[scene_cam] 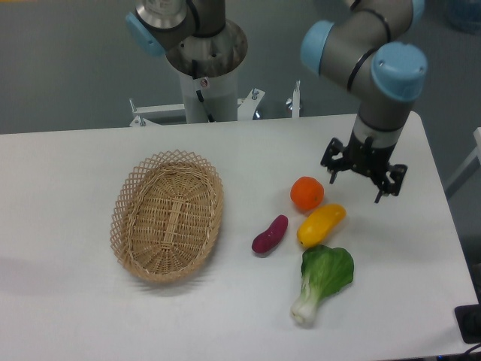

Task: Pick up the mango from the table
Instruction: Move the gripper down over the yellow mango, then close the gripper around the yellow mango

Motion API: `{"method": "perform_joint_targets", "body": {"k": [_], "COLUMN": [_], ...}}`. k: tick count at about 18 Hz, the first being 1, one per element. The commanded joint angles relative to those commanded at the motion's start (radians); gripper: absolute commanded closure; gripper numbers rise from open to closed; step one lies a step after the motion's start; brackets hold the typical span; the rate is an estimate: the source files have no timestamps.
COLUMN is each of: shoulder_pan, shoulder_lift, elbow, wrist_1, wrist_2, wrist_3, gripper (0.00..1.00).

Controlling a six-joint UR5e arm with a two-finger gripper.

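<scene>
Above the white flat surface (68,301), the black two-finger hand (364,181) hangs spread apart, just beyond the glossy yellow oblong mango (321,224).

The desk (75,316) runs out of the picture at its left and near edges, so its full extent cannot be seen. A dark object (469,323) at the right edge near the bottom is cut off and cannot be identified. The arm (368,53) is cropped by the top edge, and the mango's (321,224) near end touches the leafy green (325,280), the seam between them too small to judge.
</scene>
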Motion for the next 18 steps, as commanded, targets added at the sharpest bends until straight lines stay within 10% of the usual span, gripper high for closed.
{"method": "perform_joint_targets", "body": {"k": [8, 18], "shoulder_pan": [-0.028, -0.038], "shoulder_lift": [-0.058, -0.091], "elbow": [-0.077, -0.106], "wrist_1": [0.16, 0.177], "wrist_2": [0.002, 0.006], "wrist_3": [0.002, 0.011], "gripper": [0.0, 0.0]}}
